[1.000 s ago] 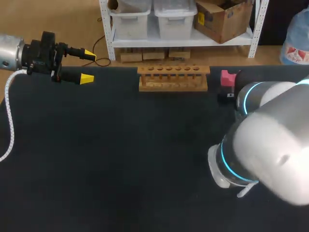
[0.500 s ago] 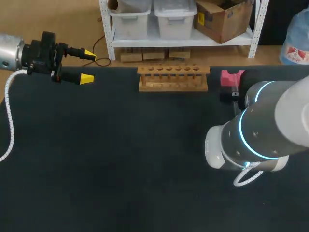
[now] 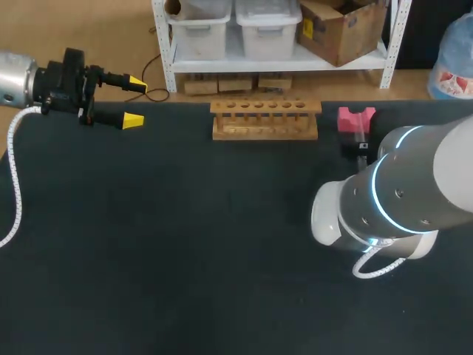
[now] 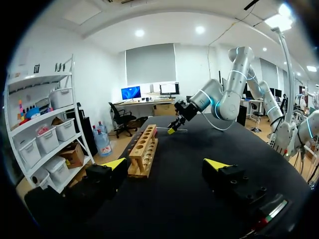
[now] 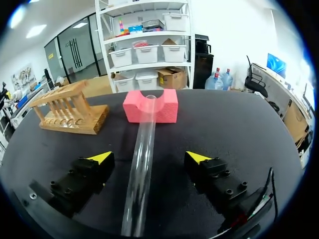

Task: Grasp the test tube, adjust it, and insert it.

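Pink block (image 5: 167,109), clear test tube (image 5: 142,162)

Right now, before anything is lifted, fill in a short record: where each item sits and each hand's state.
test tube: lying on the table, one end in the pink foam block's notch
wooden rack: at the table's far edge, beside the block; holes look empty
right hand: open, fingers either side of the tube, not touching it
left hand: open, over the far left corner, holding nothing
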You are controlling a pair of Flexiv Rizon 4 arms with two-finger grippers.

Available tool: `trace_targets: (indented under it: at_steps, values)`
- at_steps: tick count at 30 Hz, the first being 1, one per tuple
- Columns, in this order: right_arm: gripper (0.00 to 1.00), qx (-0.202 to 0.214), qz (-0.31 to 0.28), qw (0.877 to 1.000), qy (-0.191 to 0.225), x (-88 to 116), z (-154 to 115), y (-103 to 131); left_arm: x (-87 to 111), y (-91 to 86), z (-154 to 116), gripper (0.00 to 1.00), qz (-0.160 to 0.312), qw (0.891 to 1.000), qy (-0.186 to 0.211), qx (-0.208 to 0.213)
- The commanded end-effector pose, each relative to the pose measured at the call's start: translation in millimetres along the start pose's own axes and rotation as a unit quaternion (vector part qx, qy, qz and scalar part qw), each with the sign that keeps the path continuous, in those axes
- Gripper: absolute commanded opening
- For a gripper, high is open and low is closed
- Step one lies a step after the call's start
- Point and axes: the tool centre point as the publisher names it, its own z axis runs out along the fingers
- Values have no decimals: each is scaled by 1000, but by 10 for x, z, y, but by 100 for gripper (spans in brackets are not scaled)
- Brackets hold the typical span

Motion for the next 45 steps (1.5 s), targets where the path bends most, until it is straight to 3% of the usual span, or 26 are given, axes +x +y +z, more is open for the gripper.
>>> trace_targets:
  at_steps: [1,3,8,32,37,42,45]
  values:
    - [76,20,-2,1000,3,-2,33,41,4,-20,3,100,1,1000,0,-3]
    - [68,21,-2,1000,4,1,36,43,4,-20,3,100,1,1000,0,-3]
    - [59,25,-3,1000,5,9,36,53,4,-20,3,100,1,1000,0,-3]
    - [45,35,-1,999,7,9,26,47,4,-20,3,100,1,1000,0,-3]
    - [35,36,-2,999,9,16,28,43,4,-20,3,100,1,1000,0,-3]
    - [31,38,-4,999,11,16,29,46,4,-20,3,100,1,1000,0,-3]
    - [22,39,-4,999,12,15,38,47,4,-20,3,100,1,1000,0,-3]
